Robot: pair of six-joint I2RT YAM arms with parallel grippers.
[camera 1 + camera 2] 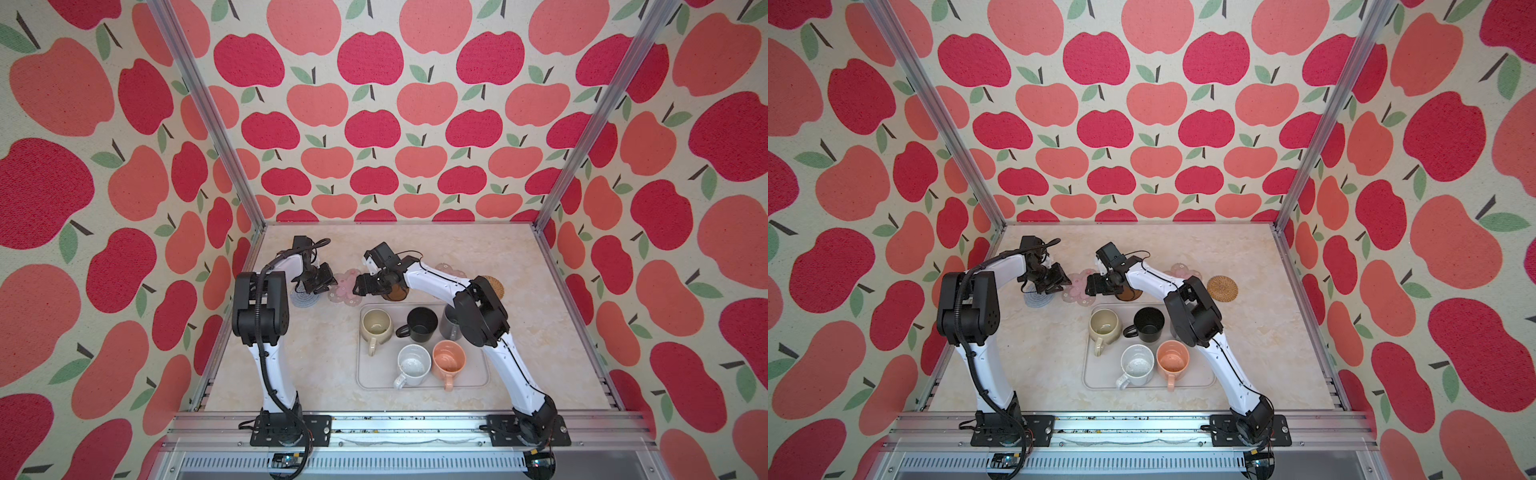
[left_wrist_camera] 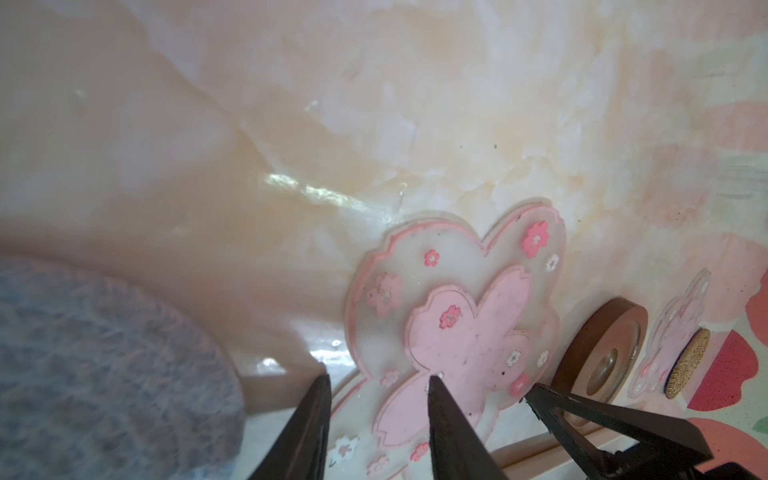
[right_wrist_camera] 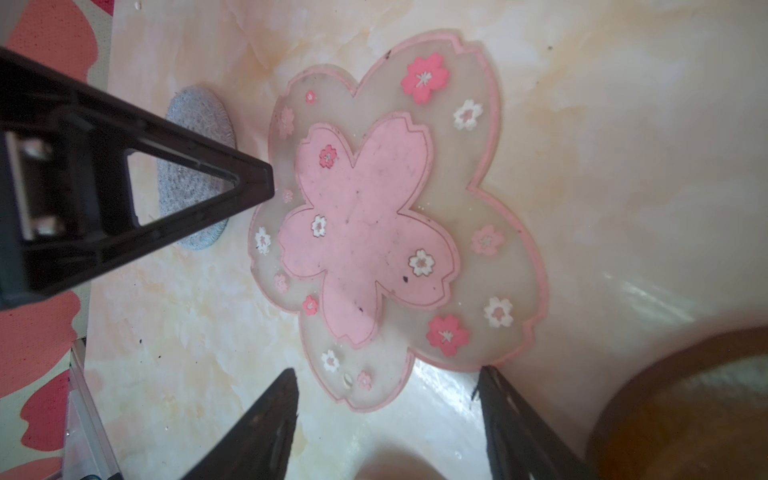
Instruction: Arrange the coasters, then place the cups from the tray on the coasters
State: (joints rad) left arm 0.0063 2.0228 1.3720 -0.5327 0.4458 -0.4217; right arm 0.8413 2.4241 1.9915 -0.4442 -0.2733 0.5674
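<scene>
**A:** Entry one, your left jaws: a narrow gap, nothing between them, tips low over the marbled cream bench (image 2: 374,104). Entry two, your right jaws: spread wide, empty, pointing toward the left pair.

**B:** Entry three, a pink flower-shaped coaster (image 3: 365,232): flat on the bench between your two pairs of jaws. One tip of each pair stands at its edge. You cannot tell whether either tip touches it.

**A:** Entry four, the grey crocheted round coaster (image 3: 199,114): just beside your left jaws, on the side away from the right pair. Entry five, the dark brown wooden round coaster (image 2: 602,353): just behind your right jaws, partly under that wrist.

**B:** Further behind your right jaws, well apart from the left pair: the second pink flower-shaped coaster (image 1: 1187,270), then the tan woven rattan round coaster (image 1: 1222,287).

**A:** Last, the large pale beige-pink rectangular tray (image 1: 473,374), on the arm-base side of both pairs of jaws. Upright in it:
- the cream rounded mug (image 1: 376,326)
- the black mug (image 1: 422,323)
- the tall grey mug (image 1: 448,328), half hidden by your right arm
- the white mug (image 1: 413,365)
- the peach-orange mug (image 1: 449,358)
</scene>
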